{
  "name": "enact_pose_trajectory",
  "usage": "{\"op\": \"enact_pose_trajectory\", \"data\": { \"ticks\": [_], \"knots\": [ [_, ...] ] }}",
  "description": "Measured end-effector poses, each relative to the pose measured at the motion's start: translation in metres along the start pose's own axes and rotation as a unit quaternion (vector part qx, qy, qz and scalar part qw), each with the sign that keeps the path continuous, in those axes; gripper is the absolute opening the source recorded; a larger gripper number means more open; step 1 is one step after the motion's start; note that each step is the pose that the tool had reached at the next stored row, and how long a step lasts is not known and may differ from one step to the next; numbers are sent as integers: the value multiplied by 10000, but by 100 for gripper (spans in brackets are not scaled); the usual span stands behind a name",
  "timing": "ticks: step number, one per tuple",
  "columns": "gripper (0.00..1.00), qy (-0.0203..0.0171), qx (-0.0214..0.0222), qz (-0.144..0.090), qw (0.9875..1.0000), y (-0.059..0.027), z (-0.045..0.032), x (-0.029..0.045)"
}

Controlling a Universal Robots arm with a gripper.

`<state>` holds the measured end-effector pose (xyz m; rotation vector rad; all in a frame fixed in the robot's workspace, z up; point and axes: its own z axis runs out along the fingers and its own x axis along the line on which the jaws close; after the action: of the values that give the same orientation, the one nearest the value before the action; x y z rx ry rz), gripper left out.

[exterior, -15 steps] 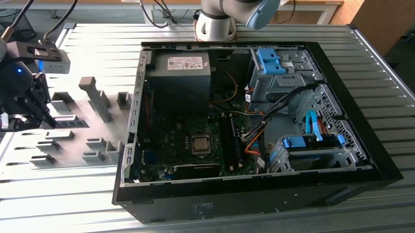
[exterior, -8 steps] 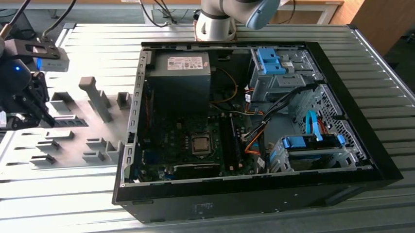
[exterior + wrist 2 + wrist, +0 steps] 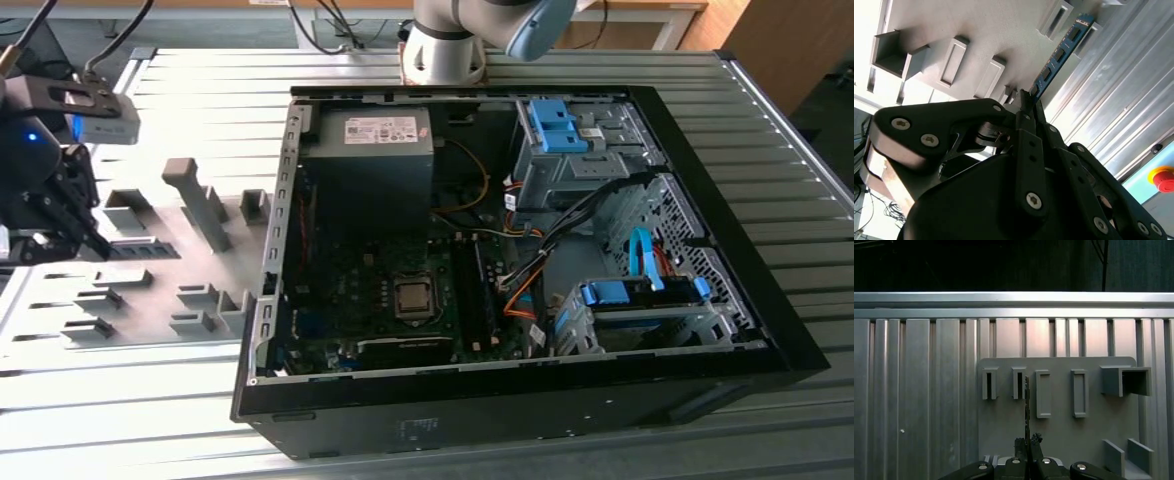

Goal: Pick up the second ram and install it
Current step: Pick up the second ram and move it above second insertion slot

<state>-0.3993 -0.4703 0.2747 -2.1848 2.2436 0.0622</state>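
Where the exterior view's left edge cuts the scene, the gripper hangs above a grey holder plate that lies on the ribbed metal bench. Just beside the plate, toward the exterior view's right, stands the open computer case with its mainboard facing up. The long black memory slots run beside the processor socket, and the blue-tabbed drive cages sit further toward the exterior view's right. The arm's base rises behind the case.

In the second wrist view the black fingers are drawn narrow and pinch one end of the second ram. The blue-green stick runs out from the fingertips, at an angle to them, and its row of black chips faces the camera. Its far end lies close to a slotted grey block at the plate's edge; whether it touches that block I cannot tell. In the first wrist view the stick shows edge-on as a thin dark line reaching out from between the fingertips. It ends just beside a narrow slotted block on the plate.
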Motion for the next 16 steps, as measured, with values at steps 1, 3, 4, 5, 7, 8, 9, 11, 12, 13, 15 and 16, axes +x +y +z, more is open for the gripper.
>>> {"op": "enact_pose_trajectory", "data": {
  "ticks": [1,3,4,5,7,8,9,11,12,13,15,16],
  "knots": [
    [14,0,0,0,10000,0,-8,0],
    [14,0,0,0,10000,0,-23,-1],
    [14,0,1,0,10000,1,-33,-1],
    [14,0,0,0,10000,1,-43,-1],
    [14,0,0,0,10000,1,-58,-2],
    [14,0,0,0,10000,1,-66,-2],
    [14,0,0,0,10000,2,-73,-2],
    [14,0,1,0,10000,2,-89,-3],
    [14,0,1,0,10000,2,-96,-3],
    [14,0,0,0,10000,2,-103,-4],
    [14,0,0,0,10000,3,-118,-4],
    [14,0,0,0,10000,3,-127,-4]
  ]
}}
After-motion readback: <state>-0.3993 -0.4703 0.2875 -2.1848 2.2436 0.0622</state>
